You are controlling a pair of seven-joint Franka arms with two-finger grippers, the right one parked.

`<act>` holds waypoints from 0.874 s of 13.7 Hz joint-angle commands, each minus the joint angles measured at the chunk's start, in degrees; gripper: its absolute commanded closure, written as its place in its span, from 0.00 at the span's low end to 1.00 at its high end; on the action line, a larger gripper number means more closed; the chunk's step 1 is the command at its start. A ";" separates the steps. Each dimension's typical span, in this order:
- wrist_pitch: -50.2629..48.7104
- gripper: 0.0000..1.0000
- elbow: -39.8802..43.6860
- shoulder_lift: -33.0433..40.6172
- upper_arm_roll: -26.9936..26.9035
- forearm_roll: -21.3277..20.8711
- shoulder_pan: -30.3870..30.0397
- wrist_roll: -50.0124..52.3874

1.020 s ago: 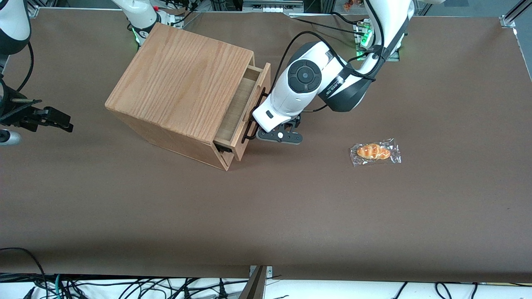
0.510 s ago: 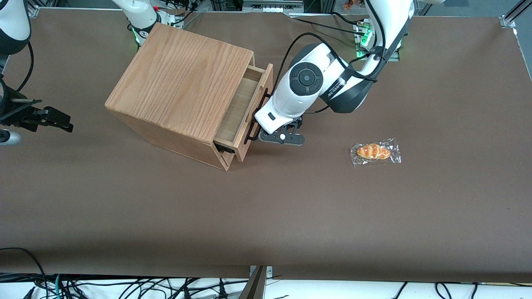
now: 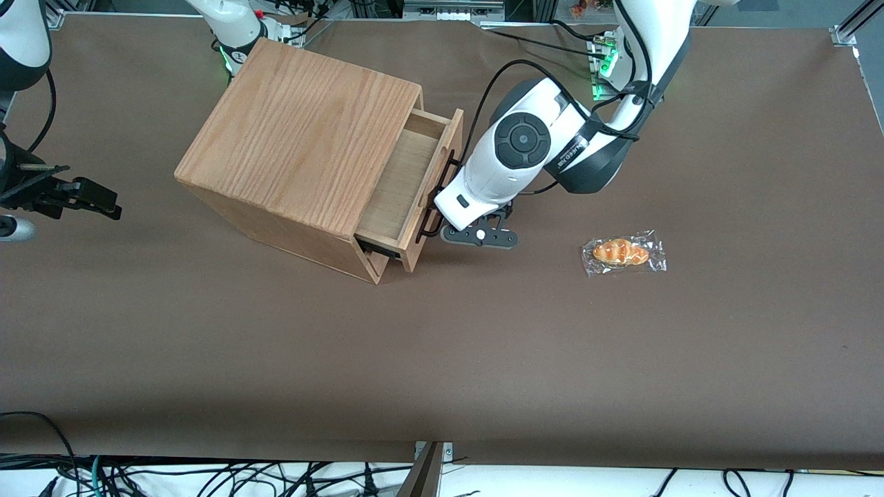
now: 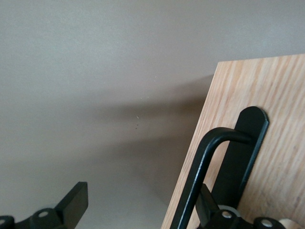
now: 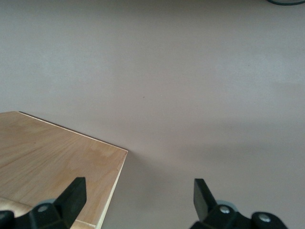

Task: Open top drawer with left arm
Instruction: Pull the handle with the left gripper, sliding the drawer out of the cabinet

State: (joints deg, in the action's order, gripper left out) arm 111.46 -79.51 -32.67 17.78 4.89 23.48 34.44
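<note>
Standing angled on the brown table [image 3: 207,345], the oak cabinet [image 3: 297,131] turns its front toward the working arm's end. Its top drawer [image 3: 404,186], shallow pale wood, juts partway out. One finger [image 4: 209,210] of the spread gripper [image 3: 442,200] hooks inside the thin black handle [image 3: 434,200], likely for pulling. A wrapped bun [image 3: 621,252] lies well apart.

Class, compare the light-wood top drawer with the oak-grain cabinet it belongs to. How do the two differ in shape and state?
The light-wood top drawer is shallow; the oak-grain cabinet is a tall cube. The drawer juts partly out, its bare floor showing; the cabinet rests on the table. Only the drawer carries a black bar handle, where one finger of the black left gripper hooks. Both are wood-grained.
</note>
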 commanded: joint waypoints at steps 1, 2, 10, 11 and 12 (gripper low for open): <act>-1.25 0.00 -1.35 1.82 -0.11 -0.67 -1.67 -2.88; -1.33 0.00 -1.44 2.08 -0.11 -0.58 -1.85 -3.41; -3.61 0.00 -1.44 2.78 -1.08 -0.58 -2.56 -6.40; -3.62 0.00 -1.44 2.78 -1.25 -0.67 -2.56 -6.67; -3.62 0.00 -1.44 2.78 -1.34 -0.58 -2.56 -6.67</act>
State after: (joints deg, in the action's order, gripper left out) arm 109.52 -79.51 -32.02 17.61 4.89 21.34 29.77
